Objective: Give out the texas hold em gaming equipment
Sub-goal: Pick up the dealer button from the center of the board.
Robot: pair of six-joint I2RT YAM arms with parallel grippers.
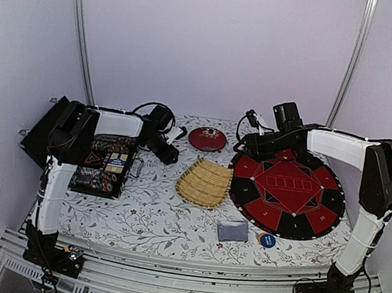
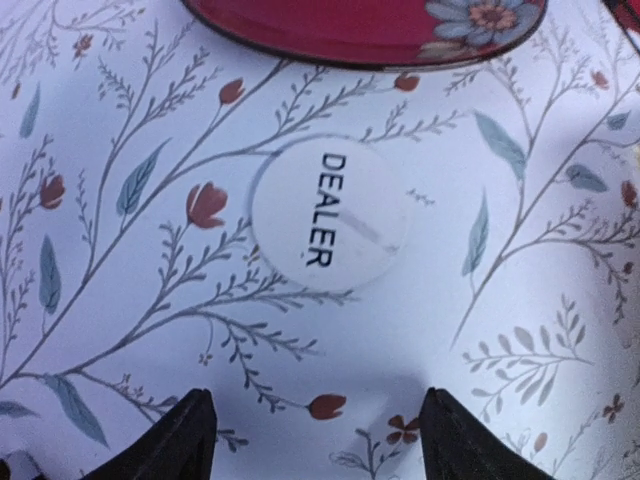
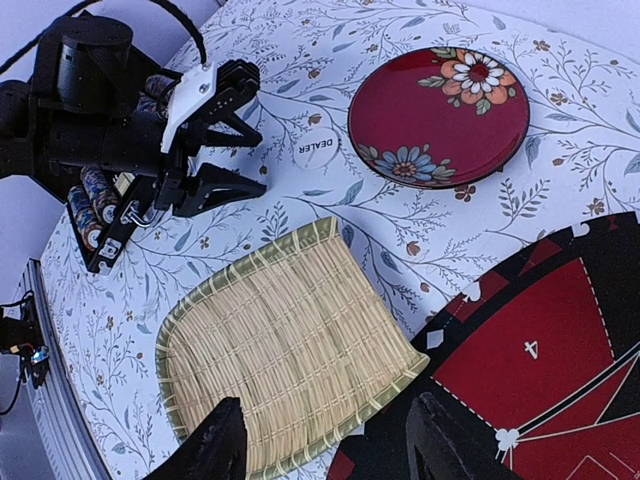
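The white dealer button (image 2: 328,212) is lying flat on the floral tablecloth (image 2: 120,330), DEALER side up, just in front of the left claw (image 2: 315,398). That claw is open. Its 2 black fingers (image 2: 185,440) are spread to either side with only cloth between them, and neither touches the button. You only get the finger tips, the rest is cut off at the bottom edge. Just past the button is the red dish (image 2: 360,25), mostly cropped off the top, near the button but apart from it. From overhead I can't pick the button out at all, it's too small next to the left claw.

The bamboo tray (image 3: 290,350) sits near the dish. The round red-and-black poker mat (image 3: 530,360) meets the tray's edge, touching or overlapping, can't tell which. The right claw (image 3: 328,402) hangs above that spot, open, nothing in it.

The chips (image 3: 85,205) are stacked in rows in a black case (image 1: 104,164) over on the left, and their colours are hard to make out. The grey-blue card deck (image 1: 232,231) is near the front edge, just beside a small blue disc (image 1: 267,239) whose label is too blurry to read.
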